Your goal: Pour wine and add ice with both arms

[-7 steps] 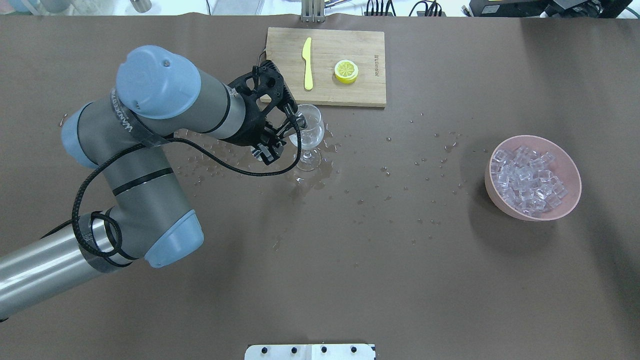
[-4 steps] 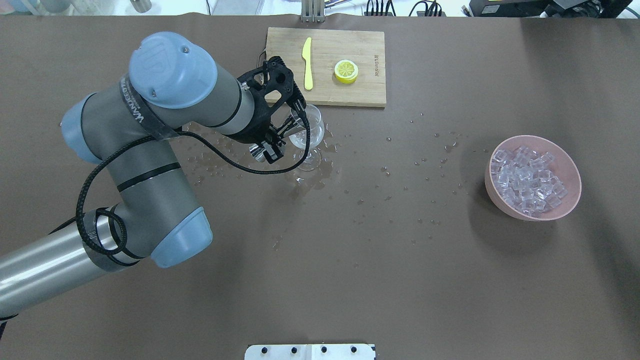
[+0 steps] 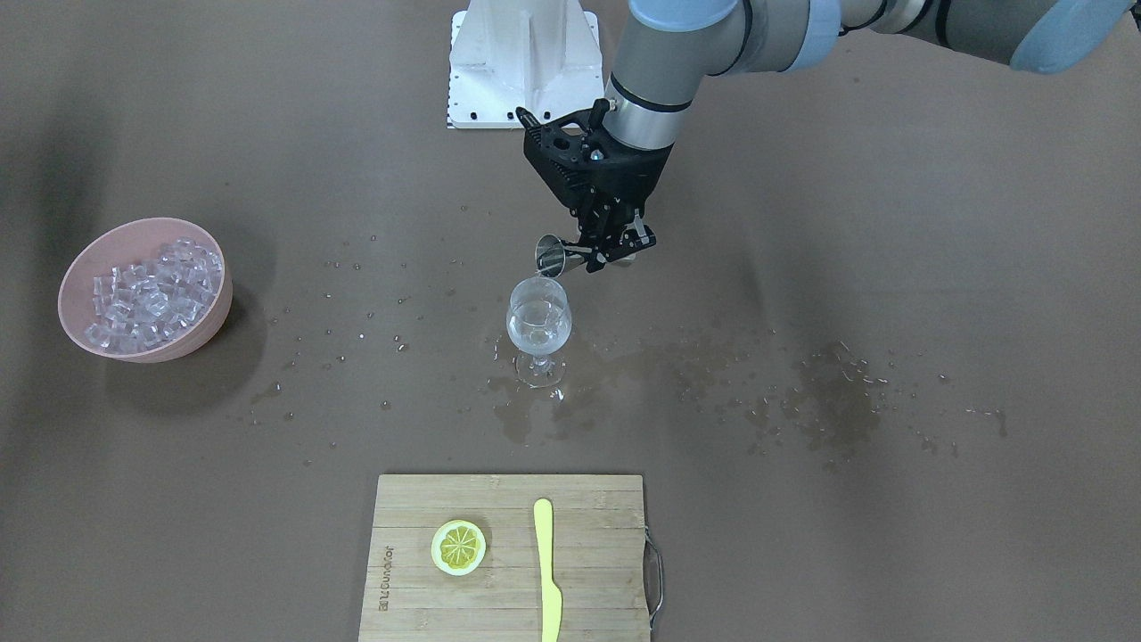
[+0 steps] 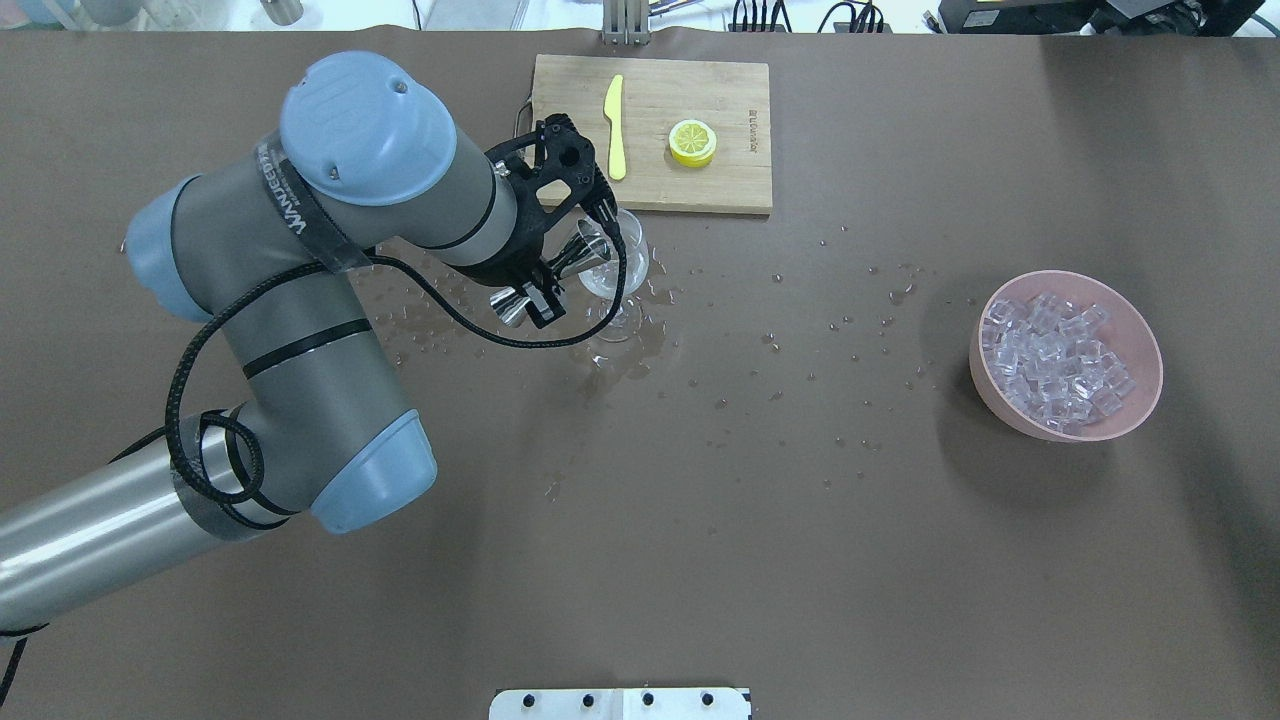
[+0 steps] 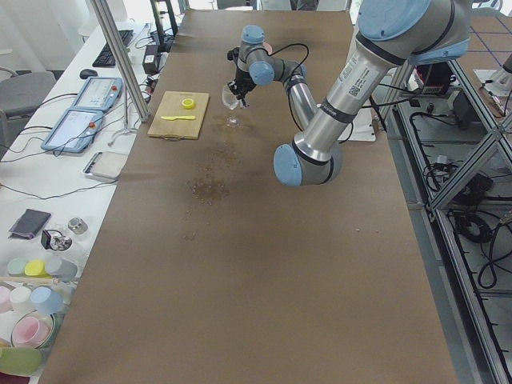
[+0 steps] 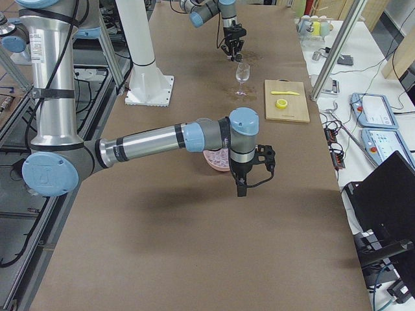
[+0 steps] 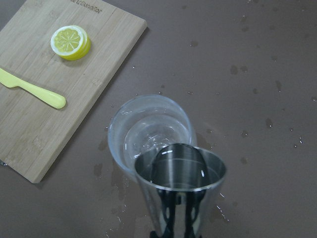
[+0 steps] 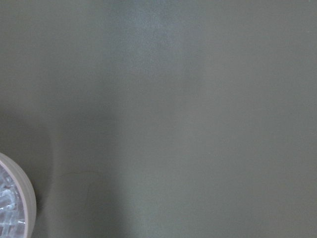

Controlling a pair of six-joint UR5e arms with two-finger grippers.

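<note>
My left gripper (image 3: 613, 248) (image 4: 556, 276) is shut on a steel jigger (image 3: 551, 255) (image 4: 584, 249) (image 7: 181, 191), which lies tilted on its side with its mouth just above the rim of a stemmed wine glass (image 3: 538, 323) (image 4: 626, 262) (image 7: 148, 130). A small amount of clear wine (image 3: 537, 337) sits in the glass. A heap of ice (image 4: 1055, 362) (image 3: 151, 292) fills a pink bowl (image 4: 1000, 405) (image 3: 192, 343) far off on the right side. My right gripper (image 6: 240, 188) hangs beside that bowl, seen only from the side, so I cannot tell its state.
A wooden cutting board (image 4: 740, 180) (image 3: 606, 571) with a yellow knife (image 4: 615, 125) and a lemon slice (image 4: 692, 142) lies just beyond the glass. Wet patches and droplets (image 3: 829, 401) spread over the brown table around the glass. A white pedestal (image 3: 521, 62) stands at the robot's side.
The left arm has swung a little toward the far side and its wrist has turned, so the jigger now shows more fully beside the glass rim. The glass and bowl have not moved.
</note>
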